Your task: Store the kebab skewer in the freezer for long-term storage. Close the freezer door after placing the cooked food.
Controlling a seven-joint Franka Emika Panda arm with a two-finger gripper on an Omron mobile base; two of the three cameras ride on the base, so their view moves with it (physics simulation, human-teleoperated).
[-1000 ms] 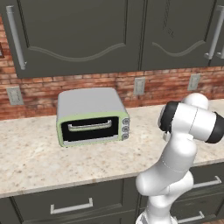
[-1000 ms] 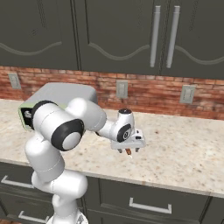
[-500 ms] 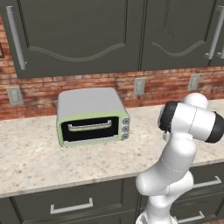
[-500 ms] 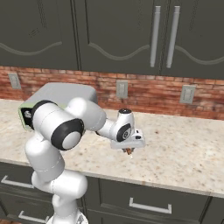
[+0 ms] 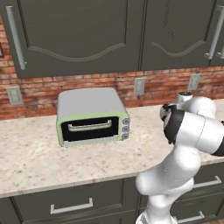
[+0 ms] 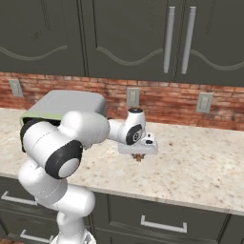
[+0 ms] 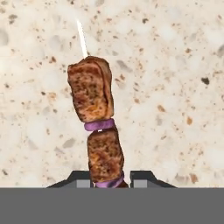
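**Jaws pinched on skewer, low over counter**

Gripper [image 7: 112, 178] closed narrow on the kebab skewer [image 7: 98, 122], clamping partway along, at the second meat chunk and the purple ring under it. In the hand view both dark fingertips [image 7: 78, 178] sit close to the sides of the food, a narrow gap showing at the right one. Part of the skewer juts out ahead of the jaws: one more browned chunk, a purple ring between, then a thin pale stick tip past the top chunk.

In the right base view, gripper [image 6: 138, 151] points down, just above the speckled stone counter [image 6: 200, 167], brown bit of skewer [image 6: 139, 157] poking out below the fingers. Cannot tell whether the skewer touches the counter or hangs just clear. Toaster oven [image 5: 91, 116] stands well apart to the left, against the brick wall [image 5: 39, 89].

Handling, as a judgement:
- Very light, so weight no issue.
- Stick stiff but thin; chunks likely soft, may squash or rotate around the stick under squeeze.
- Grip sits partway along, so the long free part could pivot or swing on fast moves.
- Better hold probably mid-length across a chunk, not on bare stick, which looks slippery and too thin to pinch.
- Slow, level carry advisable.
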